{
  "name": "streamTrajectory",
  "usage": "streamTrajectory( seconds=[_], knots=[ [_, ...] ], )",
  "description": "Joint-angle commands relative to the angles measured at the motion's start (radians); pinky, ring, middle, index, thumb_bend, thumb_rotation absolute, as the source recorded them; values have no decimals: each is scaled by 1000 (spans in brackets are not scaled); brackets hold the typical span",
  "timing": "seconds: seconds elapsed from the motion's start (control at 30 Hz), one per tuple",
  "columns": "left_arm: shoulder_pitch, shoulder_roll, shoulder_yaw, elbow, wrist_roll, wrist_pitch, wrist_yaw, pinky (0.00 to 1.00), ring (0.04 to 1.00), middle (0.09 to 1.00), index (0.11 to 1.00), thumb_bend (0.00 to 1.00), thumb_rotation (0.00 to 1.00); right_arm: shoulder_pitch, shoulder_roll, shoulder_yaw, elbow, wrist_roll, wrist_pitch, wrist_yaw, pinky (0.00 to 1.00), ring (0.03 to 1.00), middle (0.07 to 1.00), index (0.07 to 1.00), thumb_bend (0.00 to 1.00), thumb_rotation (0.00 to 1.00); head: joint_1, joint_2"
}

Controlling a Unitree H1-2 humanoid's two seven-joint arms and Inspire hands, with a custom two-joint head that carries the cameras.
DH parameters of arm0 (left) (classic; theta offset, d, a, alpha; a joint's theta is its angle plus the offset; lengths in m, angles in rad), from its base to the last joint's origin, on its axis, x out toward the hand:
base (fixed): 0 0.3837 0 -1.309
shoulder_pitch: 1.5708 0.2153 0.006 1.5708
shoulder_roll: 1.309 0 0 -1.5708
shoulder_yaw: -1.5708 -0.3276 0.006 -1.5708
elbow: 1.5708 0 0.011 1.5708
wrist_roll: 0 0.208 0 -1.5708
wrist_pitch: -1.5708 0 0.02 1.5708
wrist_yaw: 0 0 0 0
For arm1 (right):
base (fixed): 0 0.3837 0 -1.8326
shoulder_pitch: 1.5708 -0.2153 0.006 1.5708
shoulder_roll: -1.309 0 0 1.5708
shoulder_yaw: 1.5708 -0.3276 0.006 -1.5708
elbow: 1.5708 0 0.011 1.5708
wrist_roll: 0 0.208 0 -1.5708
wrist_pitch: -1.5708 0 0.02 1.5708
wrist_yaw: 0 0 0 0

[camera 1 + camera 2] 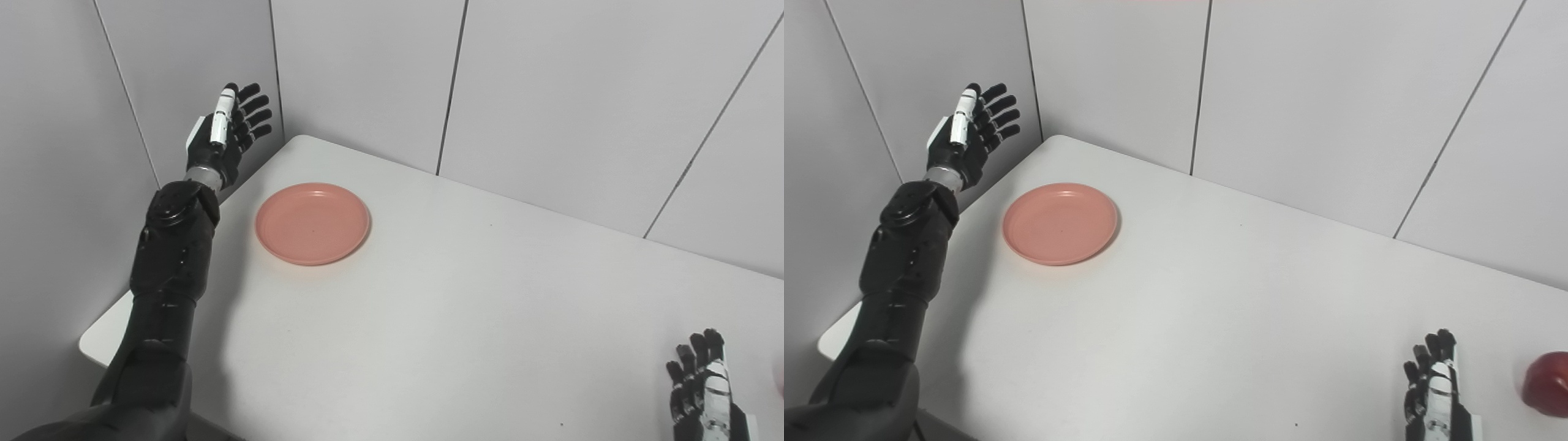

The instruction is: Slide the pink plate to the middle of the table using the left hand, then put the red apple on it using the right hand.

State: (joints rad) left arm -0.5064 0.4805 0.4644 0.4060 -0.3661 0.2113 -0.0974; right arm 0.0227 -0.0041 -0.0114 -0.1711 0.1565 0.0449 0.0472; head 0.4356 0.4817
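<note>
Looks like I'm driving this thing in a lab test booth, not anybody's home; plain grey wall panels (551, 92) with thin dark seams box the space in behind and beside my left hand (226, 131); a bare white table (459, 306) with rounded corners sits under both hands, pushed into the corner; no decor, no clutter, just flat even lighting and blank surfaces everywhere I look.
</note>
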Motion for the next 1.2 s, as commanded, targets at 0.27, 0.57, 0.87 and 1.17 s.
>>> streamTrajectory(
  seconds=[0.27,0.57,0.87,1.17],
  knots=[
    [-17,37,15,16,-18,-45,-20,865,857,857,829,293,1000,-21,-3,-4,-50,-1,17,3,1000,1000,1000,1000,22,1000,-1,5],
    [-3,30,6,43,-18,-44,-19,852,852,851,829,320,1000,-21,-6,-5,-57,1,25,7,1000,1000,1000,1000,15,1000,0,9],
    [-4,26,2,104,-33,-51,-37,836,844,850,837,289,1000,-21,-5,-6,-66,12,33,6,1000,1000,1000,1000,6,1000,0,13],
    [-4,28,-4,160,-38,-75,-74,844,857,864,847,285,1000,-22,-8,-4,-72,19,40,6,1000,1000,1000,1000,8,1000,1,15]
  ],
)
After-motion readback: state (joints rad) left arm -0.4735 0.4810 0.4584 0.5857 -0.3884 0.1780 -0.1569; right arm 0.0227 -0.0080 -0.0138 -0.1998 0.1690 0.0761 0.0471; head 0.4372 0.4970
